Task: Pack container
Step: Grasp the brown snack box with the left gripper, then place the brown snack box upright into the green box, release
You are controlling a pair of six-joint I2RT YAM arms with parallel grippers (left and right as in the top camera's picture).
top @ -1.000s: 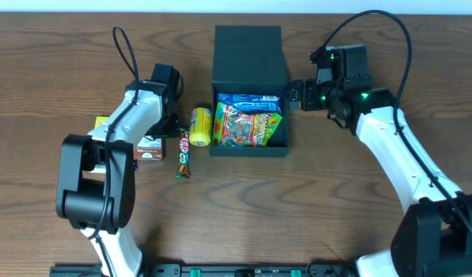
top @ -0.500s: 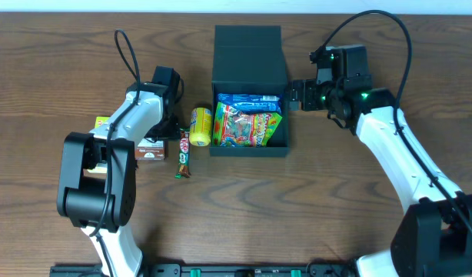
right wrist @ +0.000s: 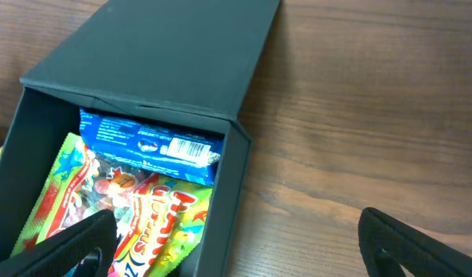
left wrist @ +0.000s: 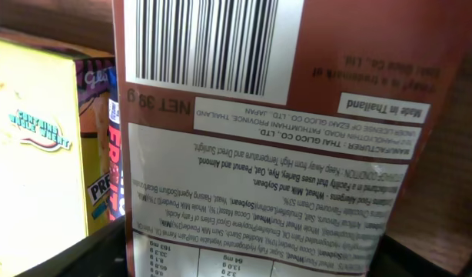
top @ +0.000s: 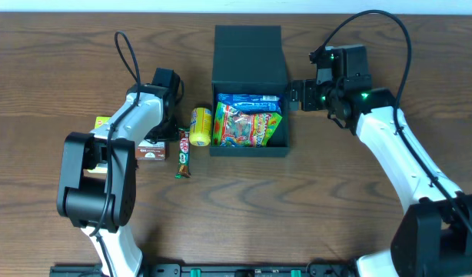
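Wood table (top: 297, 223): container (top: 249, 151) long axis near-far, lid flap (top: 247, 48) rearward; right tool (top: 292, 95) released, left tool (top: 163, 132) unclear.

table (top: 236, 223): brown wood grain, smooth, low sheen | container (top: 249, 54): matt dark teal card, plain | candy bags (top: 247, 127) inside it: glossy crinkled plastic film | brown packet (left wrist: 297, 169): smooth printed card, slight gloss | yellow box (left wrist: 36, 146) at its 9 o'clock: matt printed card | arm shells (top: 405, 154): smooth white plastic
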